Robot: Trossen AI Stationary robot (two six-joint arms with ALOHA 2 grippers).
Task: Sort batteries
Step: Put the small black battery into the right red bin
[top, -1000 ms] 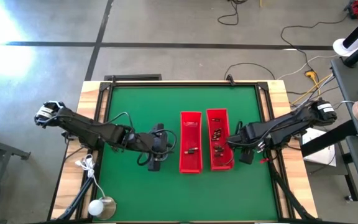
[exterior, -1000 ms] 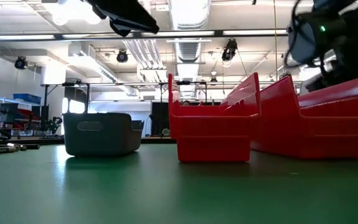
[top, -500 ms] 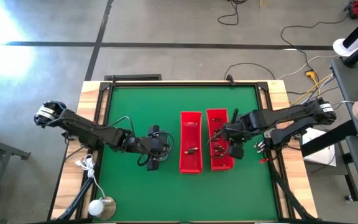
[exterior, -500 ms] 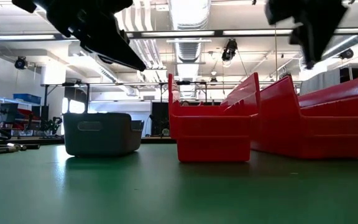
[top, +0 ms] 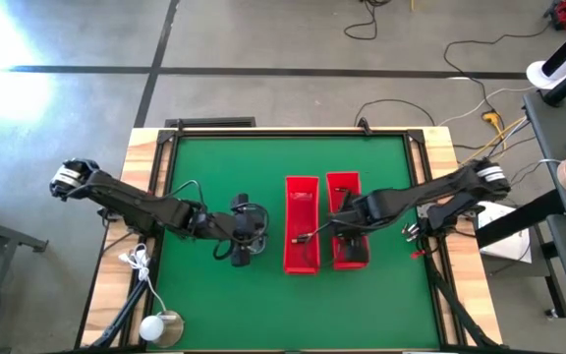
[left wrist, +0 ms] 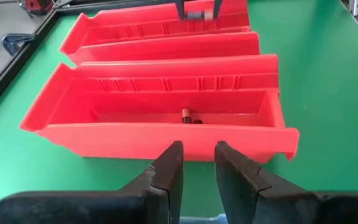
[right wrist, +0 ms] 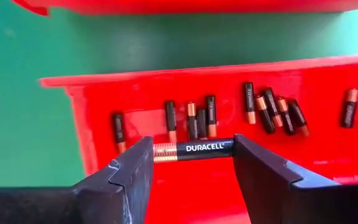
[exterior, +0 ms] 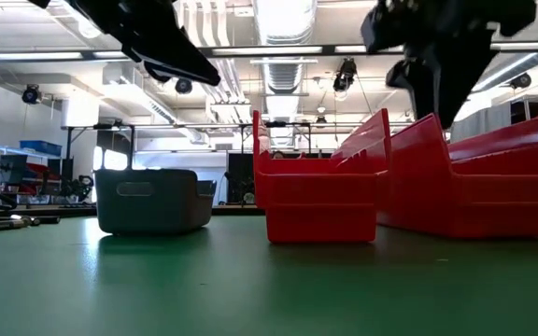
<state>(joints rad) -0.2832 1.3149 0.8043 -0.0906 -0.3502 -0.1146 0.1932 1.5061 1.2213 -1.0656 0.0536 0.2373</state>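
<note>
A black-and-copper battery (right wrist: 194, 149) sits between the fingers of my right gripper (top: 334, 231), which hangs above the right red bin (top: 348, 258). Several batteries (right wrist: 260, 112) lie on that bin's floor. The left red bin (left wrist: 166, 134) holds a battery (left wrist: 187, 116) or two. My left gripper (left wrist: 197, 168) is above the grey tray (exterior: 148, 201), left of the bins. Its fingers stand a narrow gap apart with nothing showing between them. My right gripper holds the battery end to end. The copper end (right wrist: 161, 151) is against one finger and the black end (right wrist: 229, 147) against the other, so the battery spans the gap. The fingers point down from above. The battery lies level, lifted clear above the right bin.
The two long red bins stand side by side right of the green mat's (top: 224, 177) middle, their tall walls showing in the low view (exterior: 320, 201). A white round object (top: 153, 327) and a cable lie at the near left corner.
My right gripper has risen and gone toward the table's left edge, from beside the right bin's outer wall to above that bin, and its wrist has turned. My left gripper has come down a little over the grey tray.
</note>
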